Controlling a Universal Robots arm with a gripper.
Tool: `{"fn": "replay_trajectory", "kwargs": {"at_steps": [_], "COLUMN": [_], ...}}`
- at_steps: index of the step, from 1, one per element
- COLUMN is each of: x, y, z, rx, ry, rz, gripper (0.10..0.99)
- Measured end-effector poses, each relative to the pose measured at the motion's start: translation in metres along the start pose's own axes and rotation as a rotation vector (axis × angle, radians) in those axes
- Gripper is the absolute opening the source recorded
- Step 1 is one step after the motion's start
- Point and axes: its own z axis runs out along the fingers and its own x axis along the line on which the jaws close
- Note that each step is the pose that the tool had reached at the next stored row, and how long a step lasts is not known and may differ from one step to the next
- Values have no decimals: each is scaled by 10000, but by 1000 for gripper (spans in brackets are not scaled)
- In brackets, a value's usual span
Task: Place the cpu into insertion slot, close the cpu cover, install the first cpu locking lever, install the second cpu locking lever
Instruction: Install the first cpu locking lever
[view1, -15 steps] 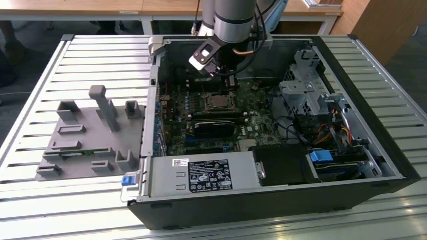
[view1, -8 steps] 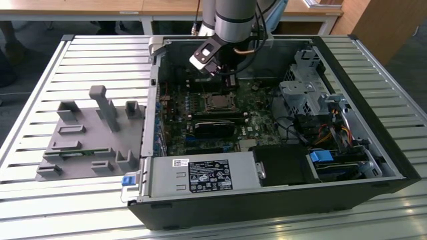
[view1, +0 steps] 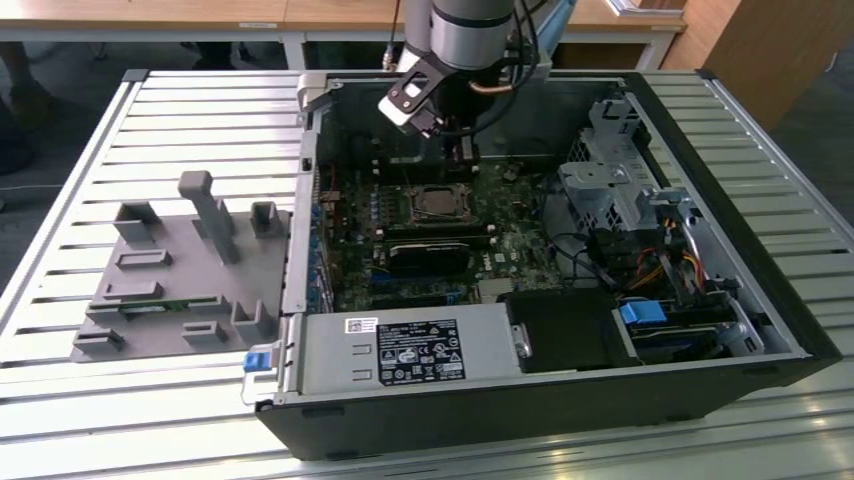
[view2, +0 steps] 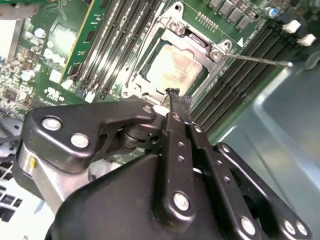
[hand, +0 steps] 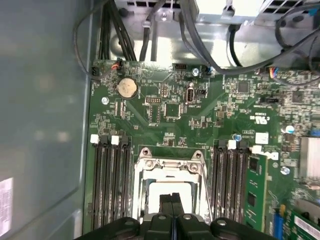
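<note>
An open computer case (view1: 534, 420) lies on a slatted metal surface (view1: 200, 120). A grey moulded holder (view1: 174, 280) sits beside it at the exterior view's left. The robot arm (view1: 461, 30) enters from the top centre of that frame and reaches down into the case.

On the green circuit board (hand: 150, 125), the insertion slot (view1: 438, 203) is near the middle of the case. The cpu (view2: 175, 70) lies in it, its pale metal top showing through the square window of the cpu cover (hand: 170, 165). The silvery cover lies flat over the chip.

In both wrist views the gripper (hand: 172, 200) hangs just above the socket's edge. Its two black fingers (view2: 170, 130) are pressed together and hold nothing.

A thin metal locking lever (view2: 260, 59) juts out from one corner of the socket, crossing above the long black memory slots (hand: 107, 185). Whether it is latched I cannot tell.

A round silver coin battery (hand: 126, 87) sits farther along the board, well apart from the socket.
</note>
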Motion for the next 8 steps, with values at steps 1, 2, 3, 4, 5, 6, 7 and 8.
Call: {"fn": "replay_trajectory", "kwargs": {"at_steps": [1, 2, 3, 4, 5, 6, 7, 8], "x": [0, 1, 2, 3, 4, 5, 6, 6], "y": [0, 1, 1, 2, 2, 3, 4, 4], "z": [-26, -55, -87, -122, -156, -192, -224, -250], "rx": [-1, -1, -1, -1, 0, -1, 0, 0], "ry": [1, 1, 2, 2, 0, 1, 1, 1], "rz": [0, 0, 0, 0, 0, -1, -2, -4], "gripper": [106, 106, 106, 106, 106, 106, 106, 106]}}
